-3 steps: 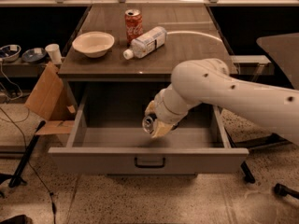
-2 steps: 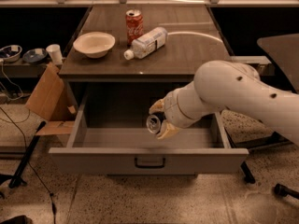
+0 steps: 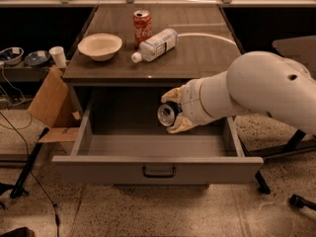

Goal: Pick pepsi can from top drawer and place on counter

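Observation:
My gripper point(image 3: 171, 112) is shut on the pepsi can point(image 3: 167, 114). I hold the can on its side, silver top toward the camera, above the inside of the open top drawer point(image 3: 158, 168) and just below the front edge of the counter point(image 3: 197, 58). The can's blue body is mostly hidden between the tan fingers point(image 3: 178, 125). My white arm reaches in from the right.
On the counter stand a red Coca-Cola can point(image 3: 142, 27), a clear plastic bottle point(image 3: 154, 45) lying on its side, and a white bowl point(image 3: 99, 46). A cardboard box point(image 3: 47, 100) sits left of the cabinet. A chair base point(image 3: 276, 157) is at the right.
My gripper has lifted the can up out of the drawer and to the right, closer to the counter's front edge.

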Tool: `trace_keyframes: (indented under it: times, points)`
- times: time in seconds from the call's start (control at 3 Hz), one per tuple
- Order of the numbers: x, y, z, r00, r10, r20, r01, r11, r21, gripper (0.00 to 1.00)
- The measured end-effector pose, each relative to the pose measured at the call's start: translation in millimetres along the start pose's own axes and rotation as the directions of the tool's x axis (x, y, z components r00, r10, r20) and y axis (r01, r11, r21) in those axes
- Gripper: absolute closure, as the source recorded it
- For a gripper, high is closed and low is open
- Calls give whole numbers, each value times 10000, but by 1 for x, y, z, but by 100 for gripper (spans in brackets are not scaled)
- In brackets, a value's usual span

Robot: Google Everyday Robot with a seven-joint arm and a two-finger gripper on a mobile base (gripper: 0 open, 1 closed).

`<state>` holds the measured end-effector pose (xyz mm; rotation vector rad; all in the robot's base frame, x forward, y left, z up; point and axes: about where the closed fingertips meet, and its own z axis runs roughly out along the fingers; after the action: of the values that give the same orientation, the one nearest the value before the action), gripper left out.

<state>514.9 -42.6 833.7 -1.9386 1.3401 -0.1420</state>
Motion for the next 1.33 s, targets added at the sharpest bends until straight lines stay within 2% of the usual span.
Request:
trace_keyframes:
  times: [0.33,0.67,1.0,1.33]
  points:
    - [-10,-32,-7,9999,-95,-104,100,9987,505,100]
    - [-19,-80,-10,9990,59,-452,-12,9947,1025,100]
    - [-20,-114,-2,9973,266,-682,-189,9937,1109,100]
    - [-9,-141,19,9935,578,-980,-489,9947,905,100]
